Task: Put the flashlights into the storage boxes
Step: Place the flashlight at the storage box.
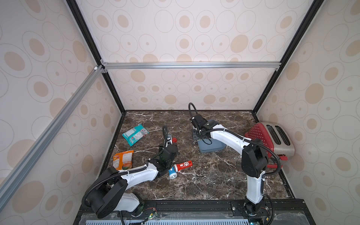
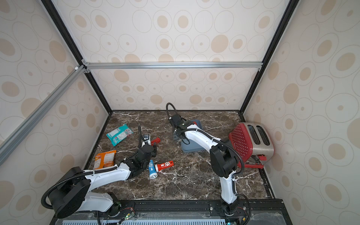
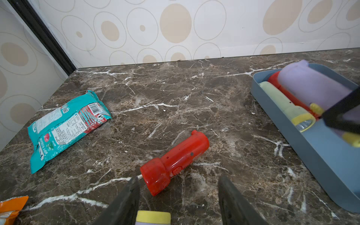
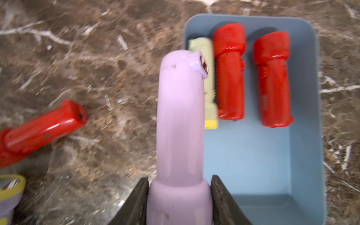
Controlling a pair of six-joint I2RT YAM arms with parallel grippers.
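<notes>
1. Lilac plastic cylinder flashlight (image 4: 180,126) is sitting in the right gripper (image 4: 179,180), jaws pinching its wide head from both sides, slim tail sticking straight out past the fingertips.
2. That tail is hanging across the wall of the shallow slate-blue plastic tray (image 4: 253,155), overlapping the pale green flashlight (image 4: 201,44) inside.
3. A red plastic flashlight (image 4: 229,78) and a second red flashlight (image 4: 272,81) are lying side by side in the tray, next to the green one.
4. The left gripper (image 3: 178,178) is hovering, jaws spread wide; a third red flashlight (image 3: 175,161) is lying on the dark marble tabletop (image 3: 194,97), its head just ahead of the fingertips.
5. A second lilac flashlight (image 3: 153,216), yellow-rimmed, is peeking in low between those fingers; touching or not, I cannot tell.
</notes>
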